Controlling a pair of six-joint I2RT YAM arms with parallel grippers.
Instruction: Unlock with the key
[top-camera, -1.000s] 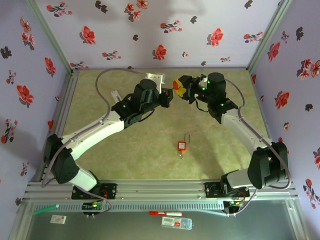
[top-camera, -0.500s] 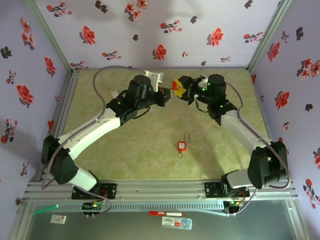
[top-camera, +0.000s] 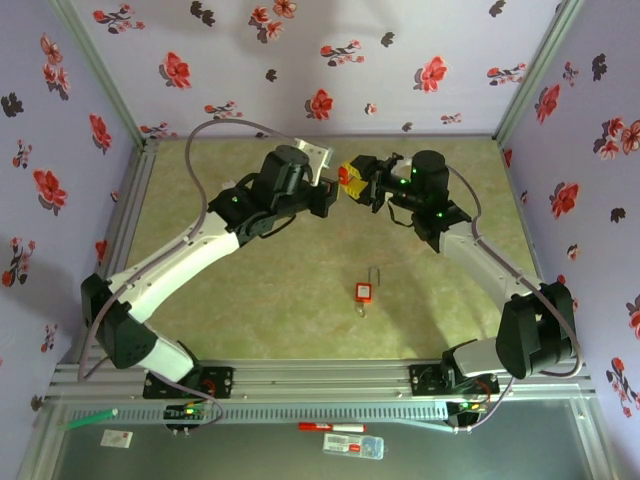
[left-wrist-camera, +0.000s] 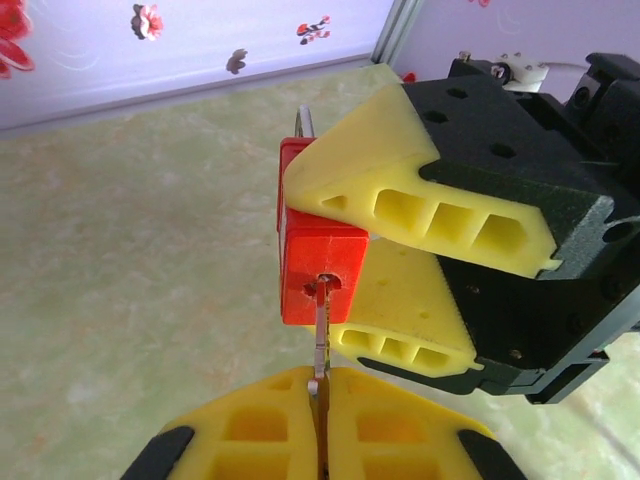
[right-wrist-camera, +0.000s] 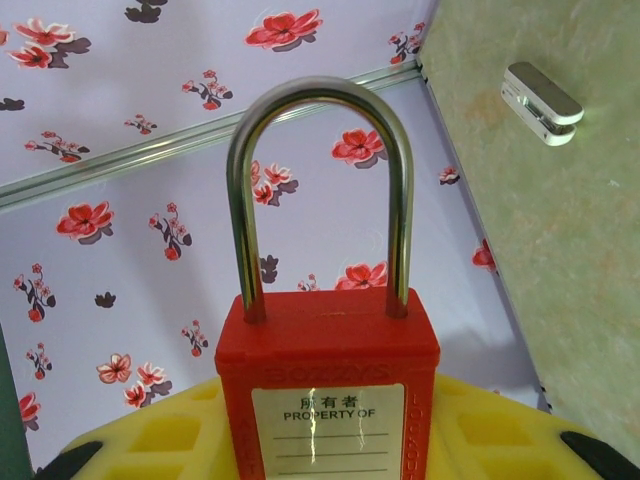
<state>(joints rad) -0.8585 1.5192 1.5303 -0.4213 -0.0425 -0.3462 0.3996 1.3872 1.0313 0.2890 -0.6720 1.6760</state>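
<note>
Clamping the padlock steady, the right gripper exposes its keyhole; beneath the padlock, the left gripper pinches the key, its tip at the keyhole.

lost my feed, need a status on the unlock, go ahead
Left gripper shut on key, right gripper shut on padlock. Key tip at keyhole, shackle closed. Nothing between them; second padlock lies on table, apart.
</note>
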